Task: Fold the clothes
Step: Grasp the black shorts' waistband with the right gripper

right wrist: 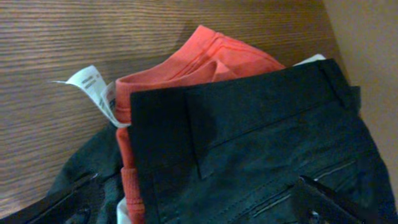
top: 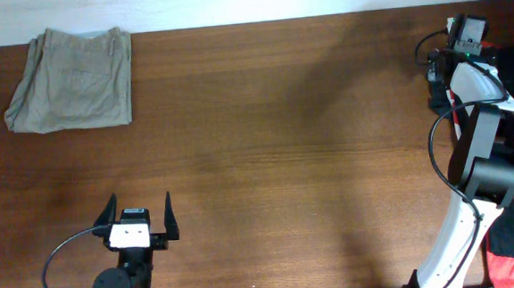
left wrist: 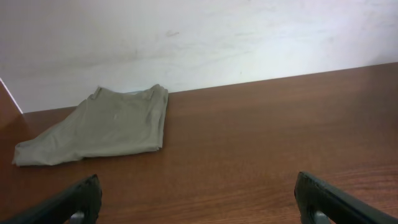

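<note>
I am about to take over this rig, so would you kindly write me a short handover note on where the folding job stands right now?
Left gripper: open, empty, raised over the brown wooden table near its front left.
Right gripper: open, holding nothing, poised above the heap at the table's right side.
Khaki-beige cotton trousers: folded flat at the far-left corner. Done.
Black fabric garment with a belt loop: unfolded, lying on a crumpled red knit garment, with a white label sticking out beside them.
Left to do: fold the black and the red garments.
</note>
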`<move>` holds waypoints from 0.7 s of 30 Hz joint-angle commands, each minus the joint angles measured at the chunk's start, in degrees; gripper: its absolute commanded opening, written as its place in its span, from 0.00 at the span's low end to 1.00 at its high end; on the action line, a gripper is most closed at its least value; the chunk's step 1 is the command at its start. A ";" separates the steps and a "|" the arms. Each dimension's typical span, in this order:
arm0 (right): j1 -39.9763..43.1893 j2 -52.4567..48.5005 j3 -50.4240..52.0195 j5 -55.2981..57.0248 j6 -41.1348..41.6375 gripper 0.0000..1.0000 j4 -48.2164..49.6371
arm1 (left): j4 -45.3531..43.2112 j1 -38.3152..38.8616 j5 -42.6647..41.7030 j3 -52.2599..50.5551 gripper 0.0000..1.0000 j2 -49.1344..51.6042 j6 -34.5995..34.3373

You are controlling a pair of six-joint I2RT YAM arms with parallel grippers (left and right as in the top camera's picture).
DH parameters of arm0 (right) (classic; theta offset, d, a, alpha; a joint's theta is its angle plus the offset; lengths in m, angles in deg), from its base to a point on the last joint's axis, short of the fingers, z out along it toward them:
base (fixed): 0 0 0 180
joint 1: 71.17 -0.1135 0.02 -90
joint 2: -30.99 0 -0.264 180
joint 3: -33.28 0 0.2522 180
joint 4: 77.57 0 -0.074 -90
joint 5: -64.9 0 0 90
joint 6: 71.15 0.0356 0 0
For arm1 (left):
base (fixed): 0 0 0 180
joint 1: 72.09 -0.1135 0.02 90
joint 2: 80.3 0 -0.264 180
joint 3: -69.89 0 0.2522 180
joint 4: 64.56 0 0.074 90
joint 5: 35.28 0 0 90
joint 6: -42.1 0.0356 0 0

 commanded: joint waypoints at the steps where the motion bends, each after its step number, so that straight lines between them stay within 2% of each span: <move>1: 1.84 -0.52 -1.05 -1.55 0.35 0.99 -0.02 | 0.15 -0.17 0.22 -0.22 0.99 -0.37 -0.50; 9: 5.05 -0.55 -1.05 -9.18 0.37 0.99 -1.51 | 0.15 -0.17 0.22 -0.22 0.99 -0.37 -0.50; 21: 4.92 -0.55 -1.05 -13.09 0.35 0.99 -1.51 | 0.15 -0.17 0.20 -0.22 0.99 -0.37 -0.50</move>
